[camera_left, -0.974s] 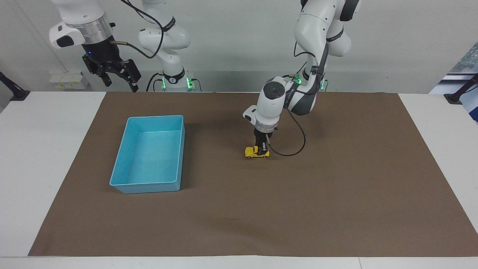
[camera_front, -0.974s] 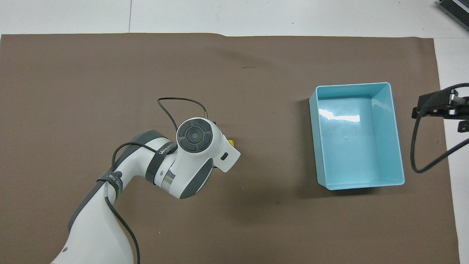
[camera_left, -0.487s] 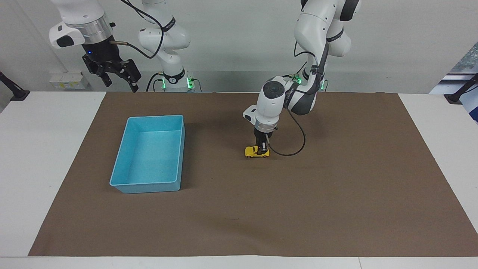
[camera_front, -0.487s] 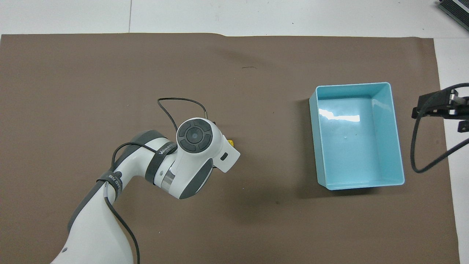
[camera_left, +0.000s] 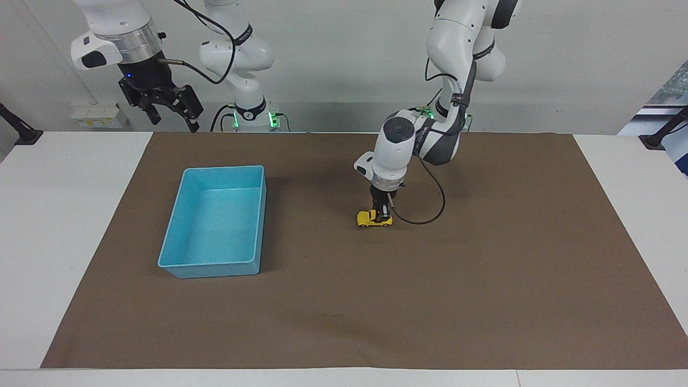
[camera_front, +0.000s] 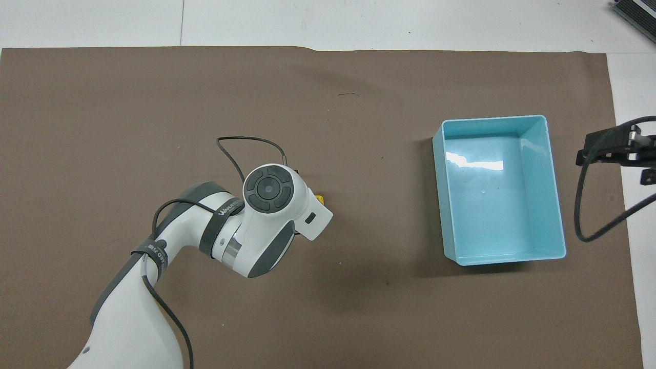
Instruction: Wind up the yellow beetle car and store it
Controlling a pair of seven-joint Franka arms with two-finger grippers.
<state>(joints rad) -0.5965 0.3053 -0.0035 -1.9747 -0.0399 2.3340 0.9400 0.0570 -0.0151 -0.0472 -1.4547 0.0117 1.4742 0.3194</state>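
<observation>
The yellow beetle car (camera_left: 372, 219) rests on its wheels on the brown mat, near the table's middle. My left gripper (camera_left: 382, 214) comes straight down onto its rear half and is shut on the car. From overhead the left wrist hides nearly all of the car; only a yellow sliver (camera_front: 320, 198) shows. The light-blue bin (camera_left: 185, 265) stands empty toward the right arm's end of the table, its rim (camera_front: 556, 195) plain in the overhead view. My right gripper (camera_left: 173, 115) hangs high, open, with nothing in it, over the table's edge near its base.
A brown mat (camera_left: 484, 301) covers most of the white table (camera_left: 54, 215). A black cable (camera_left: 424, 217) loops through the air from the left arm to its gripper, above the mat.
The left gripper has slid the car a short way along the mat toward the left arm's end of the table. The right arm has not moved.
</observation>
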